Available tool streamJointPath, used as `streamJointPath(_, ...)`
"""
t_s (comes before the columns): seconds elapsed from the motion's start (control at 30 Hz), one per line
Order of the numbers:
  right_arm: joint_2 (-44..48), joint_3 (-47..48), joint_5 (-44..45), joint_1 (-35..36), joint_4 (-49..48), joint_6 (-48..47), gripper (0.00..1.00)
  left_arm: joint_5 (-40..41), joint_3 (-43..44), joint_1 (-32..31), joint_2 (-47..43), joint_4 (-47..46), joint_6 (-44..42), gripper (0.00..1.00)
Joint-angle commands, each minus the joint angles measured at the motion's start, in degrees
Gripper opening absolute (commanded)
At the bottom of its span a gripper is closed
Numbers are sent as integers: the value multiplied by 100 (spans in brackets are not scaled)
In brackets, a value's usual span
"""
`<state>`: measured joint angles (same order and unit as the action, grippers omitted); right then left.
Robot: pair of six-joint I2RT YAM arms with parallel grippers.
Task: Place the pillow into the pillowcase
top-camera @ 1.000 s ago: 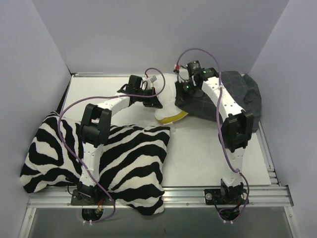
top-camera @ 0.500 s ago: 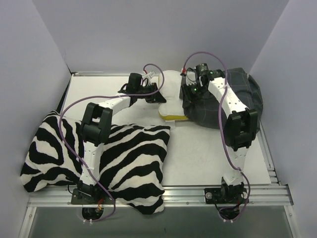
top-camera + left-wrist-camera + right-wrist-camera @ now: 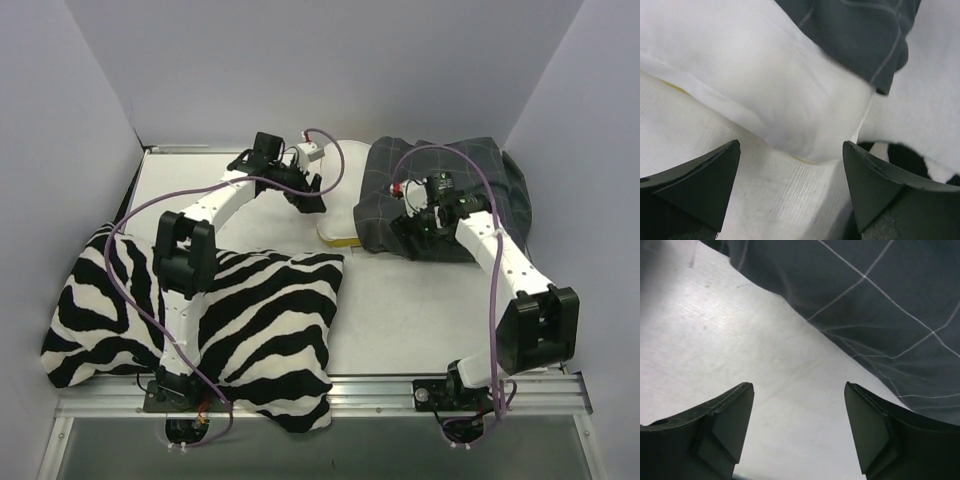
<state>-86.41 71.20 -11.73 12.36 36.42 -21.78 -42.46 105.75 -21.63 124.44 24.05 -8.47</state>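
Here, the pillowcase (image 3: pixel 455 180) lies bunched at the far right of the worktop (image 3: pixel 400 310). The pillow (image 3: pixel 338 185) juts from its left side, with its white face and yellow edge bare. Grey checked cloth covers the pillow's right part, and I cannot tell whether that part is inside the opening or only under it.

The zebra cushion (image 3: pixel 260 320) sits to the near left of the pillowcase. Its far corner is close to the pillow's yellow edge, and the left arm reaches across it. A purple cable (image 3: pixel 440 152) loops above the pillowcase.

The left end effector (image 3: pixel 308 197) hangs just left of the pillowcase over the bare pillow, released, with its jaws wide and nothing between them. The right end effector (image 3: pixel 410 226) is at the pillowcase's near edge, also spread and gripping nothing.

The left wrist view shows the cloth's hem lapping onto the pillow, with a zebra stripe just beside the pillow's corner. The top view shows both clear of the arm. The right wrist view shows bare worktop beneath the fingers and the gridded cloth beyond, but no pillow.

The pillowcase's right and far sides crowd the walls. Open worktop lies on its near side.
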Motion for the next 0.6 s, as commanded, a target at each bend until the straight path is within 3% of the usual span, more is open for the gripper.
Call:
streamJointPath(0.0, 255, -693, 706, -285, -924, -738, 76, -193, -81, -140, -570, 1327, -2858, 91)
streamJointPath(0.1, 642, -1712, 909, -541, -2381, -1713, 89, 9, -458, -350, -710, 1392, -4168, 92)
streamJointPath(0.13, 704, -1958, 865, -724, -3056, -1950, 90, 88, -538, -412, -720, 1400, -4467, 92)
streamJointPath(0.27, 337, -2330, 671, -902, -4054, -2646, 92, 378, -784, -737, -606, 1226, -5594, 92)
streamJointPath(0.4, -60, -1742, 296, -920, -3943, -2166, 90, 178, -672, -826, -561, 750, -5473, 92)
streamJointPath(0.57, 186, -1214, -417, -946, -2783, -1681, 88, -386, 207, -685, -553, 364, -3840, 91)
